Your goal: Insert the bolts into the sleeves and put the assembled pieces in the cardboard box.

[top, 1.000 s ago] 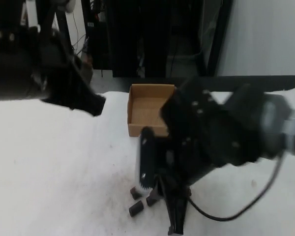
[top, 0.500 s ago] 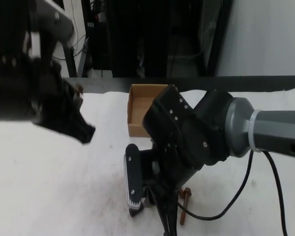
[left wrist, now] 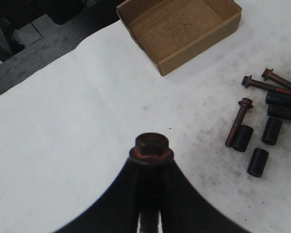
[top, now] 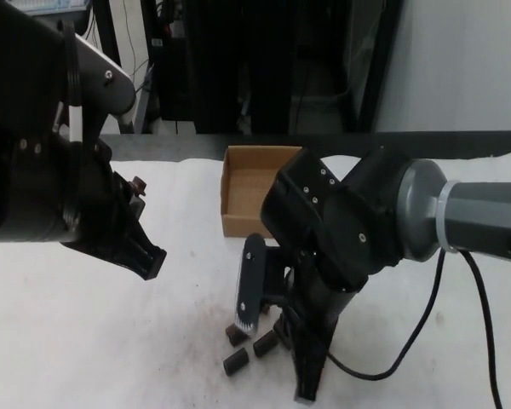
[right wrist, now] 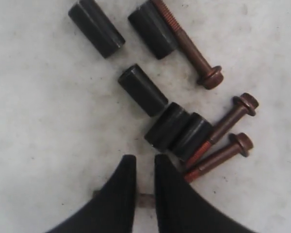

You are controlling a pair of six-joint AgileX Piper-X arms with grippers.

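Holding one bolt point(left wrist: 151, 147), my left hand point(left wrist: 150, 167) is clenched on its shank, head showing above the fingertips, raised over the white desk point(left wrist: 58, 121). Centre: cardboard box point(left wrist: 203, 44), no assembled piece in it yet. Right: my right hand point(right wrist: 141, 165) hangs just above the loose sleeves point(right wrist: 143, 90) and spare bolts point(right wrist: 189, 48), fingers slightly parted, grasping nothing. Step judged: fetching a sleeve for the held bolt. Next move calls for straddling one sleeve clear of its touching neighbours, closing, lifting, then aligning bore with bolt
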